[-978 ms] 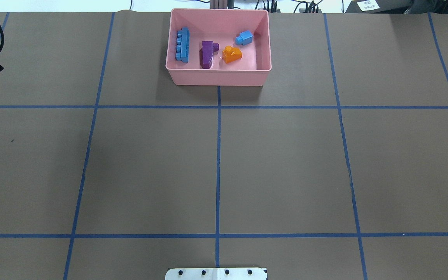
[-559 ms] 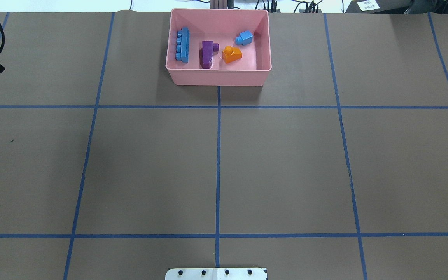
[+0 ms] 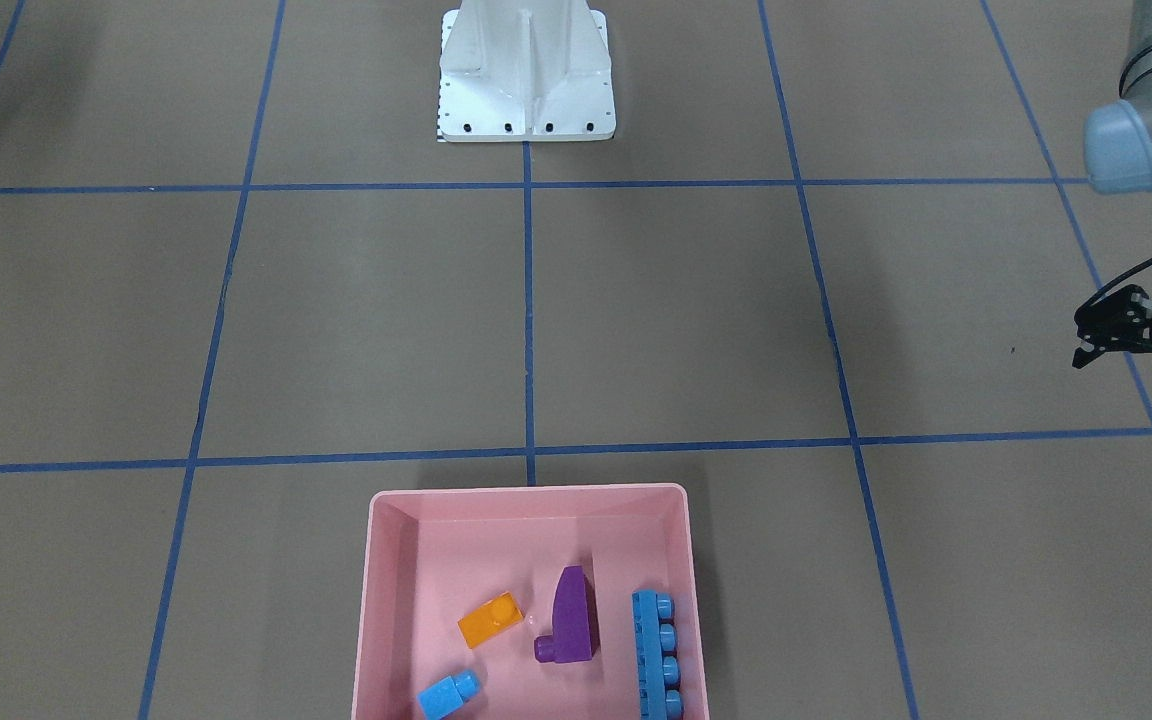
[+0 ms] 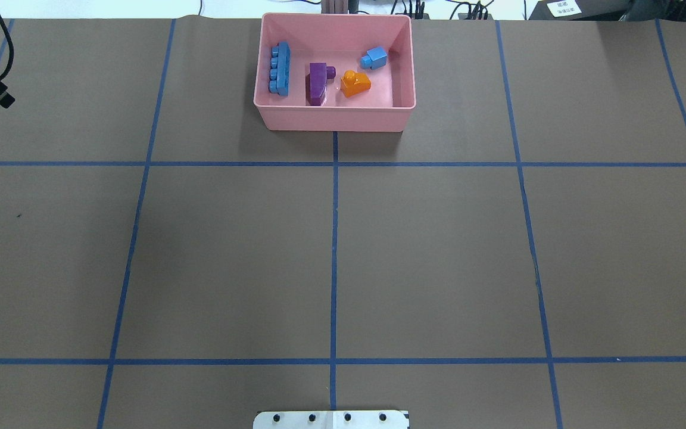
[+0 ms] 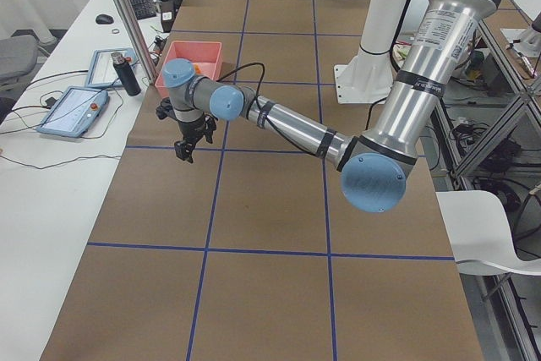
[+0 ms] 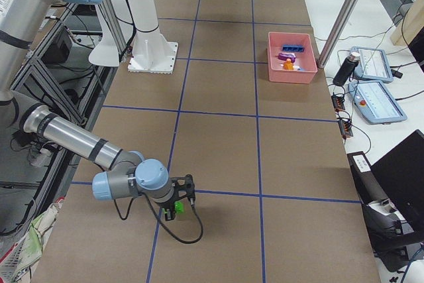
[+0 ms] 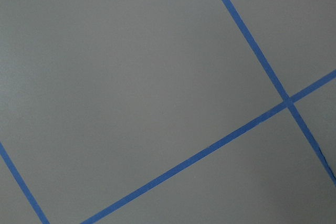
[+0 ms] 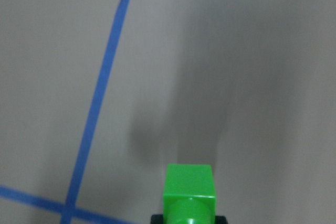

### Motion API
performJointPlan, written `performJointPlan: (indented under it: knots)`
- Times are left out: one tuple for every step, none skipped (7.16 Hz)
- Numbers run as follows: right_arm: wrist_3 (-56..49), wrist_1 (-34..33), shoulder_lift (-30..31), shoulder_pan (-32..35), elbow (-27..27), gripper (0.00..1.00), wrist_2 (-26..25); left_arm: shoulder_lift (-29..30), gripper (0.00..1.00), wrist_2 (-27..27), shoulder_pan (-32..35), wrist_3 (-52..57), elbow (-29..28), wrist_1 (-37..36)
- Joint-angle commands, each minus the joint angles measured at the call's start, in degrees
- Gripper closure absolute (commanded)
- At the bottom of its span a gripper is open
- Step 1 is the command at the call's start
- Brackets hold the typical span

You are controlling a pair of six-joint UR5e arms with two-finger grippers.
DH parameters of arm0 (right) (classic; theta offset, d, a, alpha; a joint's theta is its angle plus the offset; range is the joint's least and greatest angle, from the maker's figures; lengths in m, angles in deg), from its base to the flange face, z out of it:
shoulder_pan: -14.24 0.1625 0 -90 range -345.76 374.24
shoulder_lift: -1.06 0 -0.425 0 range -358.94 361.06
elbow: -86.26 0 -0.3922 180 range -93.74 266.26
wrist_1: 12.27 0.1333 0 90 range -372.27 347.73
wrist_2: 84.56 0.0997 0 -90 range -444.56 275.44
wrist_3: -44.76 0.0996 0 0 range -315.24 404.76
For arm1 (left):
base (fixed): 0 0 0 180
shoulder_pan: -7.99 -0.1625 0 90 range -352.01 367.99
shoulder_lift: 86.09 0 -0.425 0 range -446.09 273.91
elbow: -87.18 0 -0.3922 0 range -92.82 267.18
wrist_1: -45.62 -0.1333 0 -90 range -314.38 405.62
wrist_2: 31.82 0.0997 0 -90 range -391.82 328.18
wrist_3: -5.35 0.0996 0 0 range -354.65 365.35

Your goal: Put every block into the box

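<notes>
The left gripper slides a little further in from the overhead view's left edge, toward the middle of the table, and a touch away from the robot. More of its black body shows. The cable looping above it shifts the same way.

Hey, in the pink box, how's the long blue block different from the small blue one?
The long blue block has four studs; the small blue block has one. The long one lies along one wall of the pink box; the small one sits nearer the opposite wall. Both are blue, studs pointing sideways.
</notes>
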Motion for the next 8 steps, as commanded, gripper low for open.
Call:
performJointPlan:
  knots:
    - [7.7,-13.2,-14.4,0.5,-1.7,1.0,2.0,0.5,0.0,0.0,-0.1,-1.5,0.0,0.1]
    - [14.7,-13.9,-19.7,0.2,-1.1,1.0,2.2,1.2,0.0,0.0,-0.2,-2.5,-0.1,0.1]
    - [21.0,-15.3,-24.9,-2.1,-0.8,1.0,2.5,1.4,0.0,0.0,-0.2,-2.6,-0.4,0.1]
    - [27.5,-18.1,-31.3,-4.7,0.0,1.0,2.6,1.7,0.0,0.0,-0.4,-3.2,-0.6,0.1]
    - [34.7,-19.5,-37.9,-8.5,1.7,1.0,2.5,1.8,0.0,0.0,-0.8,-4.2,-0.7,0.2]
    - [41.3,-19.6,-45.0,-11.4,5.2,1.0,2.5,2.1,0.0,0.0,-0.9,-4.4,-0.8,0.1]
    - [48.5,-19.5,-53.5,-15.1,10.6,1.0,2.1,2.3,0.0,0.0,-1.2,-5.5,-0.9,0.1]
    - [55.1,-19.4,-61.7,-18.6,16.8,1.0,1.1,2.6,0.0,0.0,-1.5,-5.6,-1.4,0.2]
